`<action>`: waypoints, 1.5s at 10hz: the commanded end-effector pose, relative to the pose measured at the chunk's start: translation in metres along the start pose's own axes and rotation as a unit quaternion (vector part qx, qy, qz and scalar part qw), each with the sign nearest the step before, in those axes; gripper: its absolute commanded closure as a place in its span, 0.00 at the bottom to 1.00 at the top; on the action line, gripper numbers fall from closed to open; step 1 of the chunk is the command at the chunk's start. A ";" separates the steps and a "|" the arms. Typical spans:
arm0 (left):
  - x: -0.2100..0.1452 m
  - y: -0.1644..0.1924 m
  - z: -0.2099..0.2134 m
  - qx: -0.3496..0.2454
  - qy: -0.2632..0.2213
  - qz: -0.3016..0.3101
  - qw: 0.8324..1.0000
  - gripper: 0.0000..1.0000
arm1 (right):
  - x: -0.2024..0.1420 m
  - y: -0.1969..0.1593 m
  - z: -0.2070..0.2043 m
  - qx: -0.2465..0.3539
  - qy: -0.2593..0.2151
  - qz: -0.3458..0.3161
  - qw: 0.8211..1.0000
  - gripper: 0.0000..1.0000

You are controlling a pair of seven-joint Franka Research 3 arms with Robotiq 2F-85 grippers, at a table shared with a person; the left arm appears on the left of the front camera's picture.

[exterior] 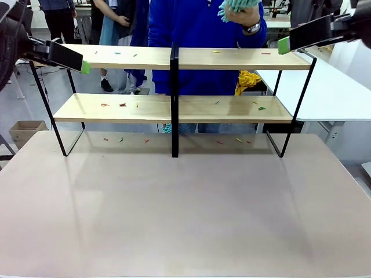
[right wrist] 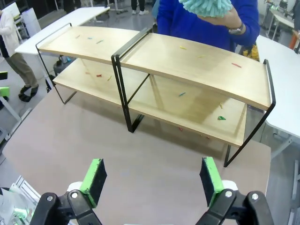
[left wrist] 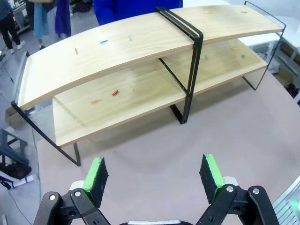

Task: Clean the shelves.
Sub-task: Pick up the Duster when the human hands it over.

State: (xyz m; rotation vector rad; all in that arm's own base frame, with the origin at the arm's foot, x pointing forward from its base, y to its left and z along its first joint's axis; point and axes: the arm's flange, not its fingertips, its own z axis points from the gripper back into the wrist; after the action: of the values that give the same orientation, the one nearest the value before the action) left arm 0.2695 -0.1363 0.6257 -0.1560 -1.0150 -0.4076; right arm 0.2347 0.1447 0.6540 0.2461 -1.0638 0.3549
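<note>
The shelves (exterior: 174, 104) are seen ahead of and below both grippers, at the far part of the beige tabletop (exterior: 185, 214). The left gripper (left wrist: 153, 172) is held raised off the shelves' left end and the right gripper (right wrist: 151, 177) off their right end. The green pads (left wrist: 96, 174) of each are spread wide apart, with nothing between them. Small coloured scraps (exterior: 123, 105) are scattered over the light wooden boards (exterior: 127, 57). Beyond, a teal fluffy thing (right wrist: 206, 5), possibly a duster, is held up in a person's hand (exterior: 239, 17).
</note>
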 end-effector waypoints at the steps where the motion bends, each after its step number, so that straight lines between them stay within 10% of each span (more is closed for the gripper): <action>1: -0.073 0.004 -0.004 -0.006 0.001 -0.007 1.000 0.00 | -0.023 -0.014 -0.013 0.019 0.004 0.006 1.000 0.00; 5: -0.074 0.004 -0.006 -0.008 0.005 -0.004 1.000 0.00 | -0.022 -0.023 -0.029 0.001 0.018 -0.009 1.000 0.00; 6: -0.001 0.000 -0.005 -0.001 0.006 0.000 1.000 0.00 | -0.004 -0.015 -0.023 0.005 0.026 -0.008 1.000 0.00; 14: -0.001 0.000 -0.005 -0.001 0.006 0.000 1.000 0.00 | -0.004 -0.016 -0.024 0.004 0.026 -0.008 1.000 0.00; 15: -0.001 0.000 -0.005 -0.001 0.006 0.000 1.000 0.00 | 0.018 -0.042 -0.027 0.084 0.065 -0.079 0.991 0.00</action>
State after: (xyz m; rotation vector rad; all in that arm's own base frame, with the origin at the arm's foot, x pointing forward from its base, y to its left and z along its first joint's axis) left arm 0.2727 -0.1377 0.6219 -0.1550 -1.0020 -0.4092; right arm 0.2633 0.1331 0.6414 0.3068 -0.9731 0.3256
